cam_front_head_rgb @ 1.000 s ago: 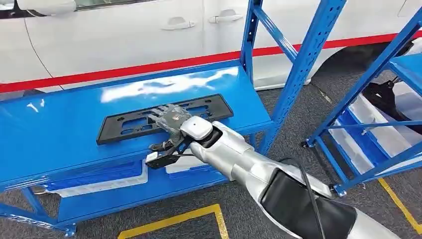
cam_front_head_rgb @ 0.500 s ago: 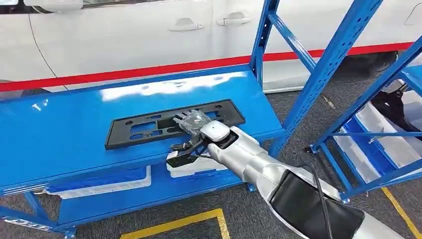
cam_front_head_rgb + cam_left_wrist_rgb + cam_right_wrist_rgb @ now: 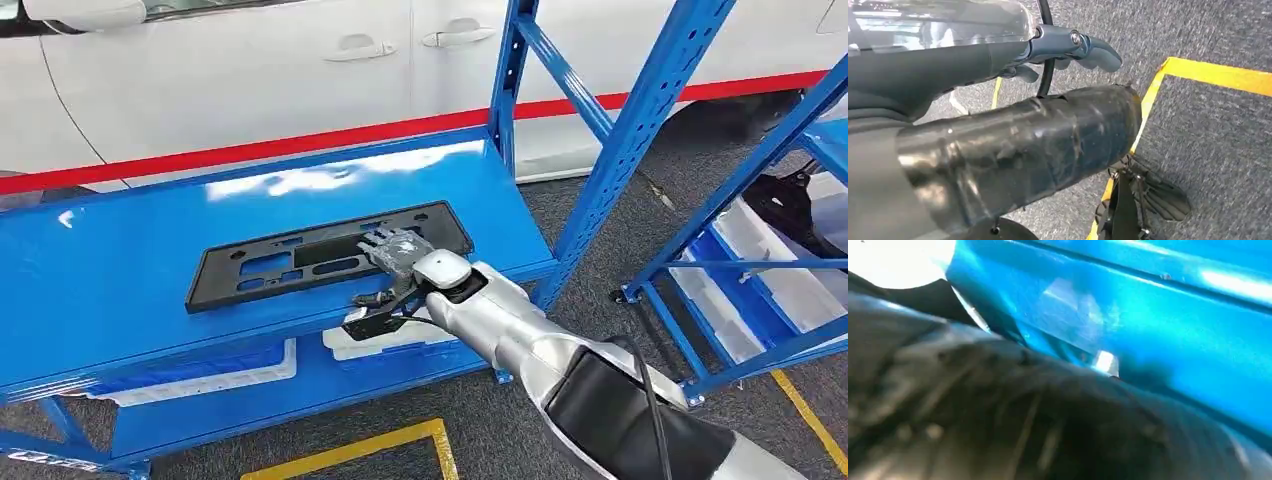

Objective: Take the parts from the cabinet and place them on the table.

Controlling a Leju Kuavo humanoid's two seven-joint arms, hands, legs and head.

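A long black frame (image 3: 325,256), a flat plastic part with cut-out slots, lies flat on the blue shelf (image 3: 120,270), its long side running left to right and its right end a little farther back than its left. Under the shelf, on a lower tier, sit white trays (image 3: 200,372).

The right hand (image 3: 393,250) reaches in from the near right and rests on top of the frame near its right end, fingers laid forward over the plastic. They do not grip the frame but only lie on it; the right wrist view is a blur of dark cover against blue metal. The silver arm (image 3: 510,335) runs back toward the near right corner.

Behind the shelf stands a white car (image 3: 250,80) with a red stripe. Blue uprights (image 3: 640,130) rise right of the shelf, and a second rack (image 3: 760,260) with white bins stands at far right.

The left hand (image 3: 1075,47) hangs over grey carpet with yellow tape (image 3: 1218,75), its fingers open, holding nothing.
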